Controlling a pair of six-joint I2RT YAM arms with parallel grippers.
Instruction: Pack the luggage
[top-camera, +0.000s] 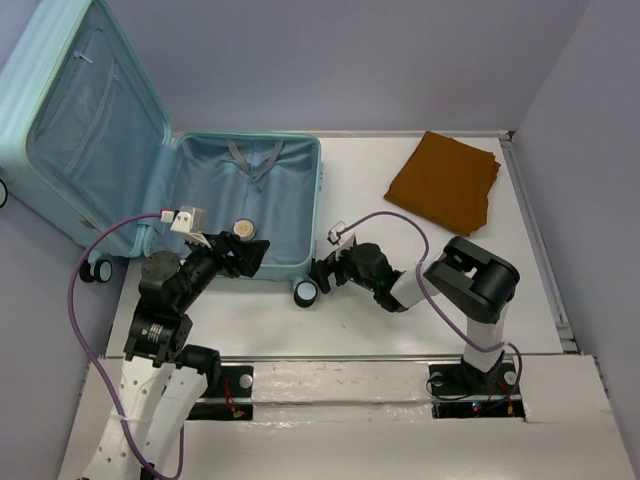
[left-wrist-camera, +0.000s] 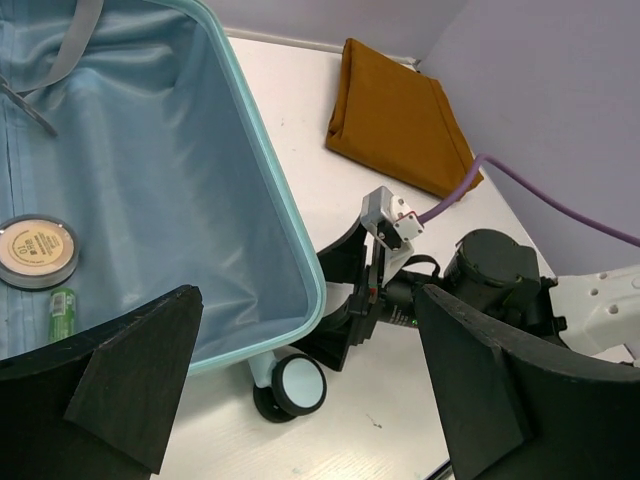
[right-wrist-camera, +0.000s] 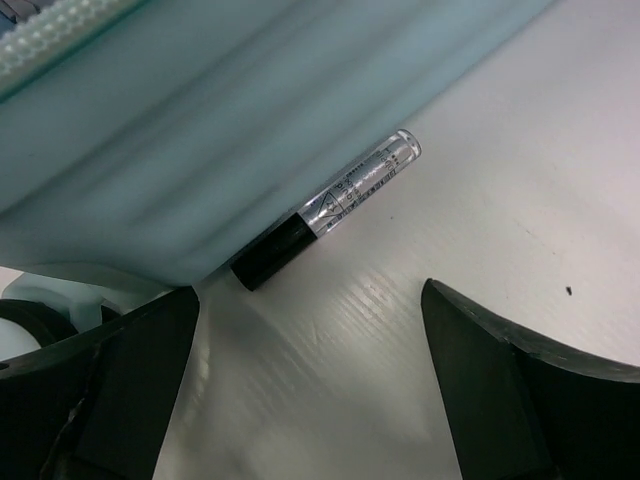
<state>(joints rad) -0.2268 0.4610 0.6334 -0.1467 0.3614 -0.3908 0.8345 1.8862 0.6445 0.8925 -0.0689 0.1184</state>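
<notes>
Right hand (top-camera: 322, 272), jaws wide, hovers low beside the luggage (top-camera: 290, 215).

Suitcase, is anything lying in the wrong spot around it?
Yes. A little clear tube with a black cap lies outside on the table, cap end against the suitcase wall, while the round compact is already inside. The folded brown cloth is out too.

light: bright, even, coming from overhead
shadows: soft ones sitting under the luggage (right-wrist-camera: 200, 150)
focus: right gripper's fingers (right-wrist-camera: 520, 400) are looking blurry up close
glare: clear tube (right-wrist-camera: 340, 205) is catching small highlights
</notes>
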